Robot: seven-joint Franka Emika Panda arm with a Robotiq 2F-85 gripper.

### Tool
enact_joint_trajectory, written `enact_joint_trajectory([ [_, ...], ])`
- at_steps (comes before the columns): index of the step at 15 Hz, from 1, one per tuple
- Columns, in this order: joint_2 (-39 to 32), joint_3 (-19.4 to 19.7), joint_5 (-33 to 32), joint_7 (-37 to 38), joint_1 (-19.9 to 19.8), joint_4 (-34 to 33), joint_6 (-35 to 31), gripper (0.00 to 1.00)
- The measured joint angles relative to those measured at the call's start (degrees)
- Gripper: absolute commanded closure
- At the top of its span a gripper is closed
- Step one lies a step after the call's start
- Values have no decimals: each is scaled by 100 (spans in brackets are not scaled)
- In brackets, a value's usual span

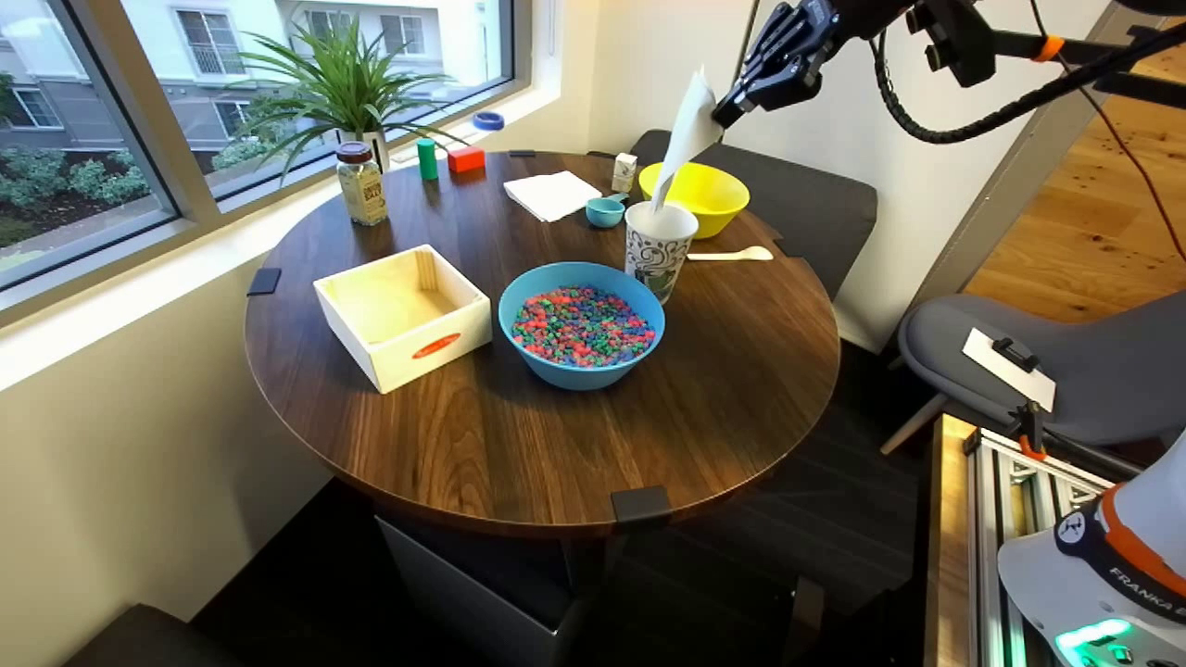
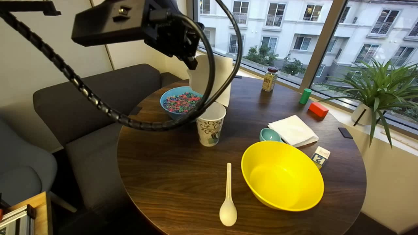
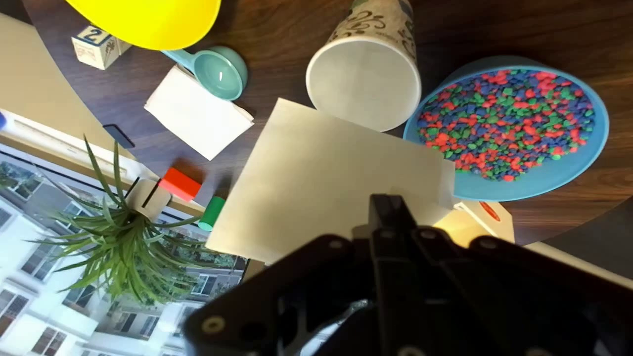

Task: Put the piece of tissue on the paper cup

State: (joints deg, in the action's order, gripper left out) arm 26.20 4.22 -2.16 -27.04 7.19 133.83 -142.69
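Note:
The piece of tissue [image 1: 687, 134] is a white sheet hanging from my gripper [image 1: 721, 117], which is shut on its upper part, above the table. It also shows in an exterior view [image 2: 200, 76], partly behind a cable, and in the wrist view [image 3: 316, 178]. The paper cup [image 1: 656, 259], whitish with a swirl print, stands upright on the table. It also shows in an exterior view [image 2: 209, 132] and the wrist view [image 3: 363, 84], mouth open. The tissue's lower edge overlaps the cup's rim in the wrist view; I cannot tell whether they touch. The gripper is higher than the cup.
A blue bowl [image 1: 582, 371] of coloured bits stands close beside the cup. A yellow bowl [image 2: 282, 176], a spoon [image 2: 228, 209], a small green cup [image 2: 269, 134] and another white sheet [image 2: 294, 130] lie nearby. A wooden box [image 1: 435, 343] stands beyond the blue bowl.

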Motion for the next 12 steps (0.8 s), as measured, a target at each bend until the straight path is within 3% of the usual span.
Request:
enact_joint_trajectory([
  [12,-395,244,194,-909,288,99,-464,100],
])
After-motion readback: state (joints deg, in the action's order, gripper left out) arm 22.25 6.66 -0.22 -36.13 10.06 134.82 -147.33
